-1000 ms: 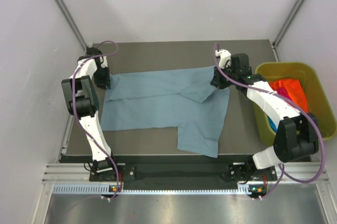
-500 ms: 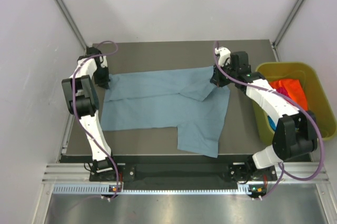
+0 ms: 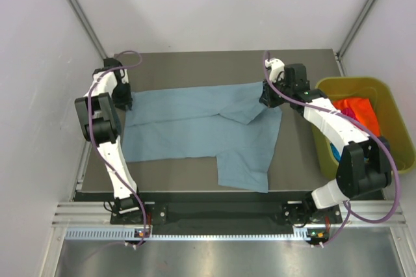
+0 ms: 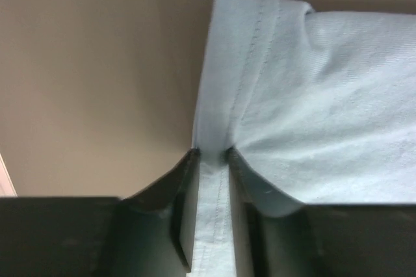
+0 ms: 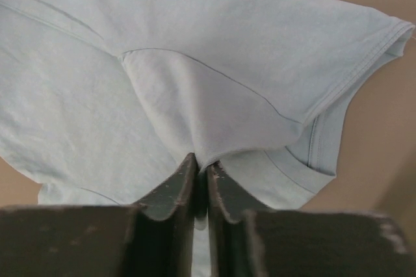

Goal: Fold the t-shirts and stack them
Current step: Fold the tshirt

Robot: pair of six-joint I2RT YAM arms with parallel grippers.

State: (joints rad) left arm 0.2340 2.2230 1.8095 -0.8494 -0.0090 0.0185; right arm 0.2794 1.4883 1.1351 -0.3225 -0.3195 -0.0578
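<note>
So far no fold looks finished: my left claw (image 4: 211, 153) pinches a hem corner and my right claw (image 5: 201, 163) a sleeve pleat of the grey-blue t-shirt (image 3: 201, 127), spread rumpled on the table (image 3: 195, 62), while the orange tee (image 3: 356, 111) and others lie in the yellow bin (image 3: 354, 82), unfolded.

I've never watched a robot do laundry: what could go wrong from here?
The left gripper has only the hem of the grey-blue t-shirt between its fingers, seemingly loosely; it could slip out. The right gripper pinches a puckered bit of cloth, so pulling may drag the folded-over sleeve into wrinkles.
</note>
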